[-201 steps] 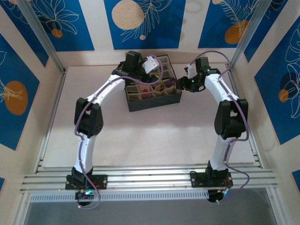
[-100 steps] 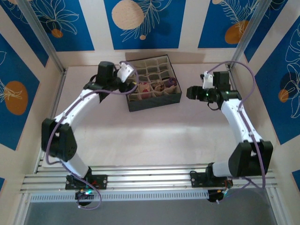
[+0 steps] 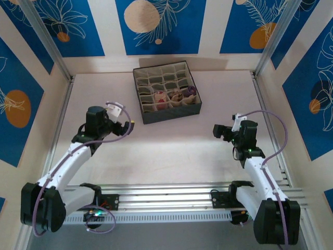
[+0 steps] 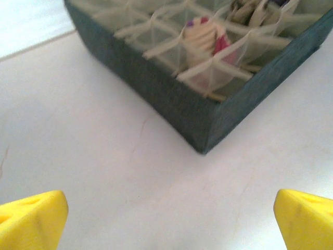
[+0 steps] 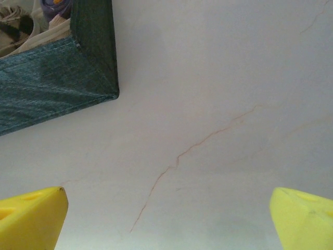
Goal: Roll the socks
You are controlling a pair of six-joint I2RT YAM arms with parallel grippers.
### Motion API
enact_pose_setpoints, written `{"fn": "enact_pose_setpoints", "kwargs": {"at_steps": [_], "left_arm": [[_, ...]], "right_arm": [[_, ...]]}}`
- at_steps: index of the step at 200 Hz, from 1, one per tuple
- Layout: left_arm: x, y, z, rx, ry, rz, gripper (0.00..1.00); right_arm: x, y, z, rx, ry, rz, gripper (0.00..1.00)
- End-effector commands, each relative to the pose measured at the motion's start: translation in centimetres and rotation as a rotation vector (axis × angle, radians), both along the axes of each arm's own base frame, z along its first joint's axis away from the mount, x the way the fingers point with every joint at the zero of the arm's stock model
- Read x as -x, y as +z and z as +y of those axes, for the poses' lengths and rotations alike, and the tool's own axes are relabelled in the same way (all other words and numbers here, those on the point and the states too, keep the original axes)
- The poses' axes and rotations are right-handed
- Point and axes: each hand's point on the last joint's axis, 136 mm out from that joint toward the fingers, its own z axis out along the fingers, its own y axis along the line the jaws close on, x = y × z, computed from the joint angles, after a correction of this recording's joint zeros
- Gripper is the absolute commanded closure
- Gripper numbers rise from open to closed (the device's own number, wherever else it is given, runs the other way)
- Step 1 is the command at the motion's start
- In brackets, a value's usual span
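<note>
step: prob. last, socks (image 3: 177, 96) bundled in box (image 3: 171, 113) cells | L grip (image 4: 166, 221) + R grip (image 5: 166, 219): wide open, empty | next: prob. just park

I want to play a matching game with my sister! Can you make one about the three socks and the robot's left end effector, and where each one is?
Things:
1. purple sock
2. brown-cream sock
3. beige-and-maroon sock
4. left end effector

Places:
A. middle of the three in the box
B. open, over the bare table
C. rightmost of the three
D. leftmost of the three

Pairs: 1-C, 2-A, 3-D, 4-B
</note>
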Motion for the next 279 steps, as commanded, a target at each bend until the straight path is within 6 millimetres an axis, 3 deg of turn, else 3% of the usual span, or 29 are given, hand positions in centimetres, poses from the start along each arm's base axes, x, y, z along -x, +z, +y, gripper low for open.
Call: {"fn": "enact_pose_setpoints", "kwargs": {"at_steps": [1,21,54,85,157,204,231,279], "left_arm": [[-0.2,-0.8,3.6,-0.030,0.201,-0.038,0.00],[0.5,-2.5,6.6,-0.076,0.359,-0.051,0.00],[1.2,-5.2,8.0,-0.121,0.406,-0.058,0.00],[0.9,-6.5,8.2,-0.088,0.395,-0.124,0.00],[-3.0,-6.0,6.7,-0.023,0.290,-0.246,0.00],[-5.7,-6.5,6.4,0.033,0.276,-0.192,0.00],[-6.3,-7.7,6.6,0.034,0.286,-0.183,0.00],[-6.5,-8.7,7.7,0.048,0.341,-0.178,0.00]], "right_arm": [[-1.5,2.2,-0.8,0.021,-0.037,-0.139,0.01],[-1.5,1.0,-0.4,-0.002,-0.021,-0.119,0.01],[-1.8,0.1,0.1,0.007,0.016,-0.209,0.01],[-2.7,0.4,0.6,0.037,0.065,-0.250,0.01],[-6.7,0.5,2.1,0.004,0.153,-0.281,0.01],[-8.2,-2.3,2.9,0.049,0.188,-0.268,0.01],[-9.4,-2.9,2.3,0.055,0.145,-0.209,0.01],[-9.4,-3.0,2.1,0.059,0.130,-0.199,0.01]]}}
